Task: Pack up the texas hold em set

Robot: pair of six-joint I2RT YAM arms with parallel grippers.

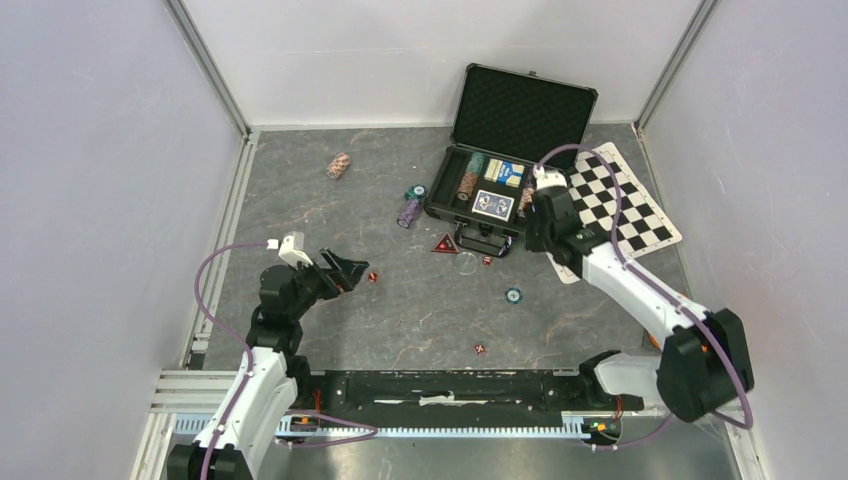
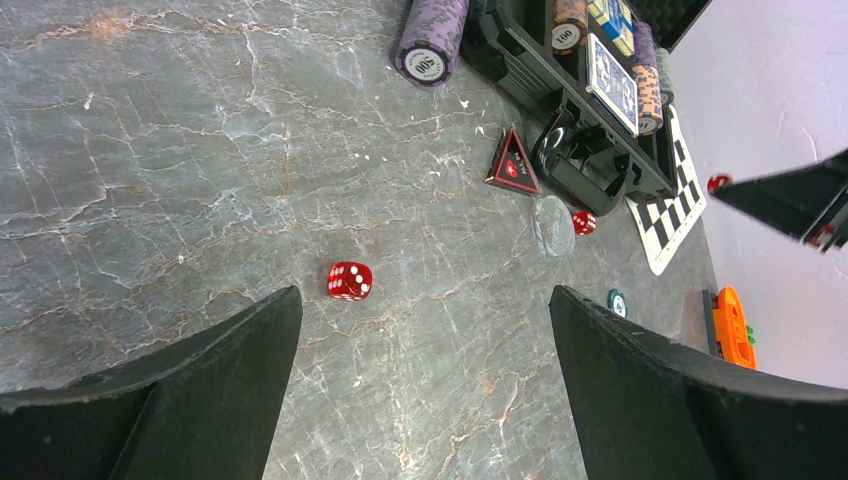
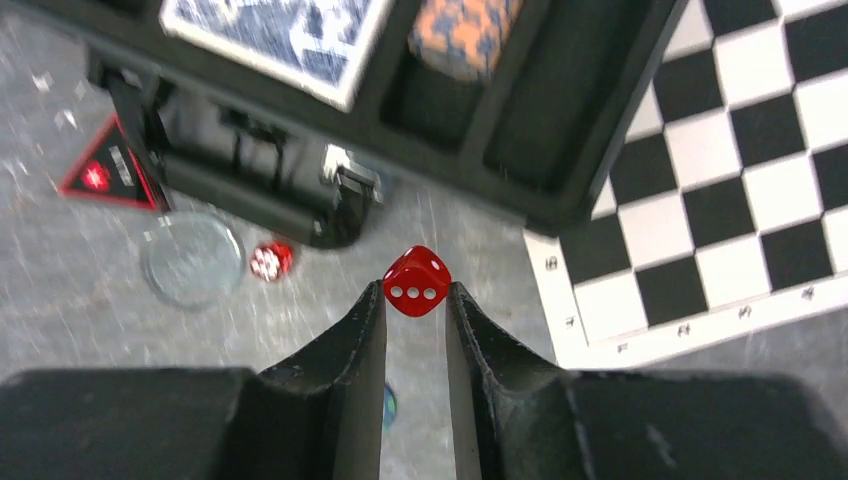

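The black case (image 1: 525, 105) lies open at the back, with chips and blue card decks (image 1: 493, 205) in its tray. My right gripper (image 3: 416, 300) is shut on a small red die (image 3: 417, 282), held in the air just in front of the case's near rim (image 3: 560, 150). My left gripper (image 2: 425, 300) hangs open over bare table, and a second red die (image 2: 349, 281) lies just beyond its left finger. Loose on the table are a red triangular marker (image 2: 512, 165), a third die (image 2: 584, 222), a purple chip stack (image 2: 432, 40) and a single chip (image 1: 513, 295).
The black-and-white checkered mat (image 3: 720, 200) lies right of the case. A clear disc (image 3: 192, 258) sits by the case handle. Another chip stack (image 1: 339, 165) lies at the back left and a die (image 1: 480, 349) near the front. An orange object (image 2: 732, 325) sits at the table's right edge.
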